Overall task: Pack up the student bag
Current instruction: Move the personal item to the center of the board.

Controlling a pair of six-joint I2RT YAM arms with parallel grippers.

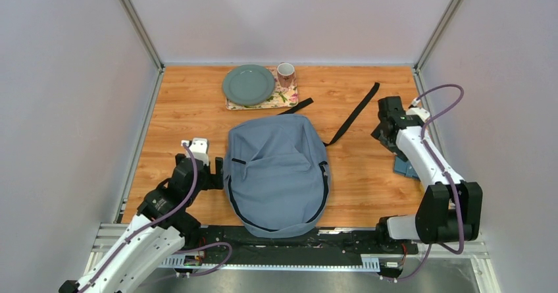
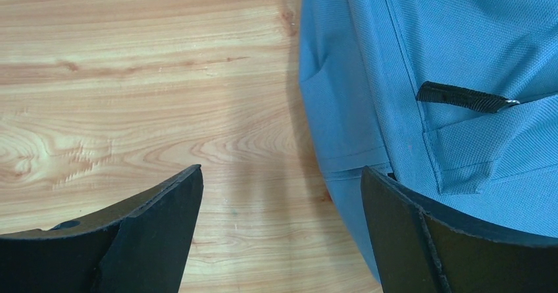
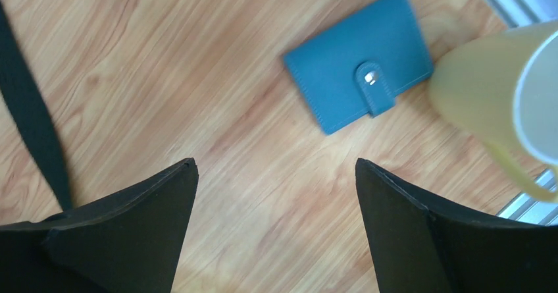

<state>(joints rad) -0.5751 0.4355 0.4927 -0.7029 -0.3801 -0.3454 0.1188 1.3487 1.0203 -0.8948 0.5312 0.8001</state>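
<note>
The student bag (image 1: pixel 276 174), grey-blue with dark zips, lies flat in the middle of the wooden table, and one black strap (image 1: pixel 355 114) trails off toward the back right. My left gripper (image 1: pixel 214 171) hovers at the bag's left edge. In the left wrist view it (image 2: pixel 281 181) is open over bare wood, its right finger over the edge of the bag (image 2: pixel 460 43) near a black zip pull (image 2: pixel 464 97). My right gripper (image 1: pixel 383 133) is right of the bag. It (image 3: pixel 276 164) is open and empty, with a blue snap wallet (image 3: pixel 349 62) just ahead.
A yellow cup (image 3: pixel 500 102) lies beside the wallet at the table's right rail. The strap (image 3: pixel 29 128) runs to the left of the right fingers. At the back, a floral tray (image 1: pixel 289 100) carries a green plate (image 1: pixel 248 84) and a mug (image 1: pixel 285 74). White walls enclose the table.
</note>
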